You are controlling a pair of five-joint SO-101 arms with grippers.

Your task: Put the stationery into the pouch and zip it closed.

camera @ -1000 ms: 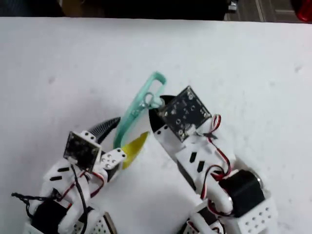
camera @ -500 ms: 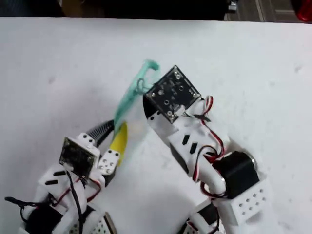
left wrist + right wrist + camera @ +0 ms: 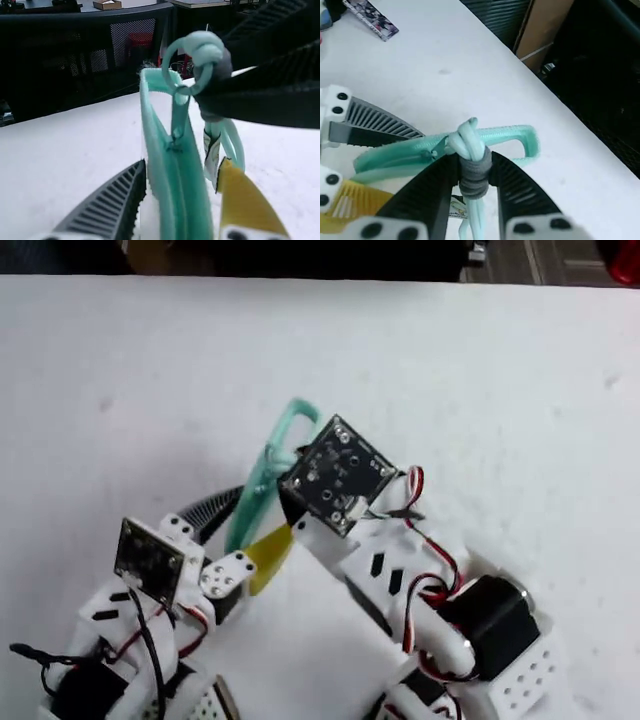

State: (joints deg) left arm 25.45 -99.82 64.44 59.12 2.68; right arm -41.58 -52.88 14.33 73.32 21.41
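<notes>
Cord [image 3: 468,142] nearer left gripper [image 3: 182,172] on pouch [image 3: 167,200]

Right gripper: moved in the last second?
Yes. The right gripper, shut on the zipper pull, shifted left across the table in the high view.

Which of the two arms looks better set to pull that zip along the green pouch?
The right: its hand is shut on the zip cord, while the left hand is open around the pouch.
</notes>
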